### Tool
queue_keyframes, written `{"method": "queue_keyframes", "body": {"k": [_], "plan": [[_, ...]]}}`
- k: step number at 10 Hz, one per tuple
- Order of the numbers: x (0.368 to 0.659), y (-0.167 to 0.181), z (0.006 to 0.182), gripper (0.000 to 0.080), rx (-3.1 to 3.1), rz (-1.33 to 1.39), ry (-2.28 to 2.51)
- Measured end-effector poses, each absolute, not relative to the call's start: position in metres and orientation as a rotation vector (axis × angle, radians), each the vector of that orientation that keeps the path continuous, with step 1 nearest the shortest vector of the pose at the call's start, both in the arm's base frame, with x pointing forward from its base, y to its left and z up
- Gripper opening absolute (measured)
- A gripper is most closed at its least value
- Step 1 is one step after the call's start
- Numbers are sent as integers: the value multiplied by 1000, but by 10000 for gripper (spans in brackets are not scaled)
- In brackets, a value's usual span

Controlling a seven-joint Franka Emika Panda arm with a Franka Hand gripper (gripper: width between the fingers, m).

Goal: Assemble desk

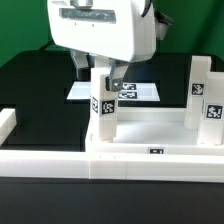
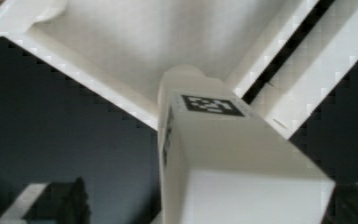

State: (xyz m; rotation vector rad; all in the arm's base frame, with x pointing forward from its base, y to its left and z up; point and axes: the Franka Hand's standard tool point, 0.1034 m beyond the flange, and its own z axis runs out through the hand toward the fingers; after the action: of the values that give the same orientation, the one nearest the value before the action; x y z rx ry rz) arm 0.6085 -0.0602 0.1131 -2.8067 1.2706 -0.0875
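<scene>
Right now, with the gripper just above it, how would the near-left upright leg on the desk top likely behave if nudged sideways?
The leg looks stiff: a square white block with straight edges. It is tall and narrow, so it could tip if it only rests loosely in its corner socket; how firmly it is seated cannot be told. Its smooth faces may slip in the open gripper.

Upright legs [image 1: 103, 100] stood at the desk top's [image 1: 150, 133] corners; the rimmed middle between them lay open from above.
</scene>
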Motion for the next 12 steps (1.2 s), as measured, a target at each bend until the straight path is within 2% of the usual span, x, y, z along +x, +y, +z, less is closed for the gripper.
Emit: {"method": "queue_keyframes", "body": {"k": [5,12], "plan": [[609,-48,112,649,-3041,-99,641],[610,-52,113,649,-3146,-101,-247]]}}
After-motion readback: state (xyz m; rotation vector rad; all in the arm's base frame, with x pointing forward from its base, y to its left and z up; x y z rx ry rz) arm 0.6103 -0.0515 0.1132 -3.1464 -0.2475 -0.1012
